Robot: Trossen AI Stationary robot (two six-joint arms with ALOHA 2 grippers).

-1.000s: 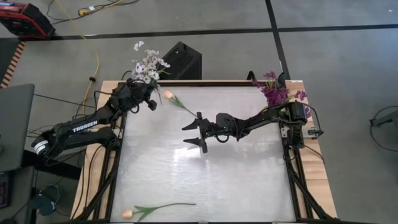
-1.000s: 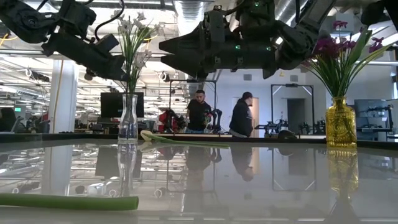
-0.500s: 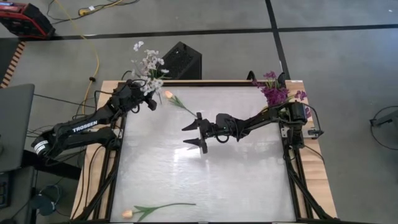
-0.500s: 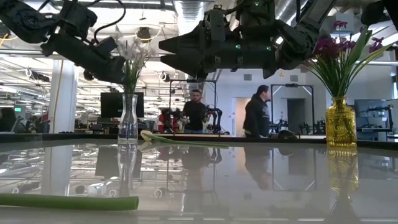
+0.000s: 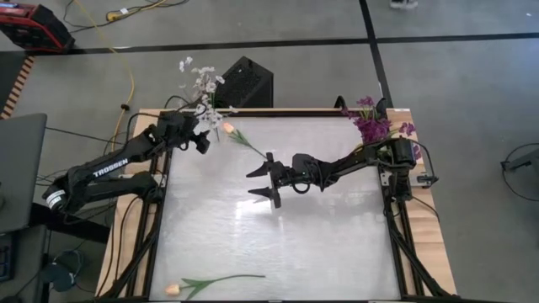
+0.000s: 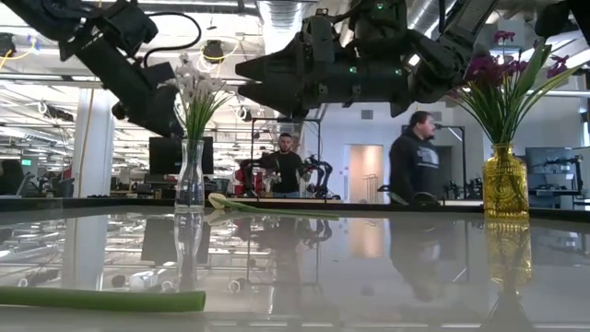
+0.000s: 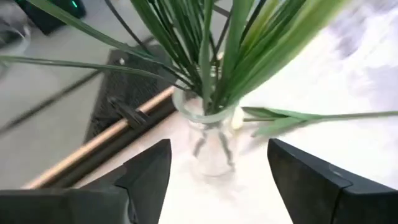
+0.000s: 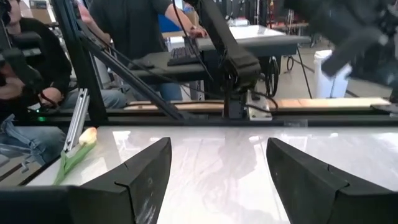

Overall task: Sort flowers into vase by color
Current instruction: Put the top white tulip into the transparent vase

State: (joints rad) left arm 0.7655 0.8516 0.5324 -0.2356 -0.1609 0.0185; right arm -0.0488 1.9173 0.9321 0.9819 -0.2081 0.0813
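White flowers (image 5: 202, 82) stand with their green stems in a clear glass vase (image 6: 190, 175) at the table's far left corner. My left gripper (image 7: 217, 152) is open just short of that vase (image 7: 208, 140), its fingers on either side and clear of the glass. Purple flowers (image 5: 370, 122) fill a yellow vase (image 6: 504, 180) at the far right. One peach tulip (image 5: 229, 129) lies on the table beside the clear vase, another (image 5: 173, 289) near the front edge. My right gripper (image 5: 263, 178) hovers open over the table's middle, pointing left.
A black box (image 5: 244, 80) sits on the floor behind the table's far edge. People (image 6: 415, 161) stand in the room beyond, and one sits past the left edge (image 8: 25, 74). The glossy tabletop (image 5: 286, 244) between the two tulips is bare.
My left gripper has opened and let go of the white flowers, but is still at the clear vase. The white bunch, which was held higher, now sits lower in the vase.
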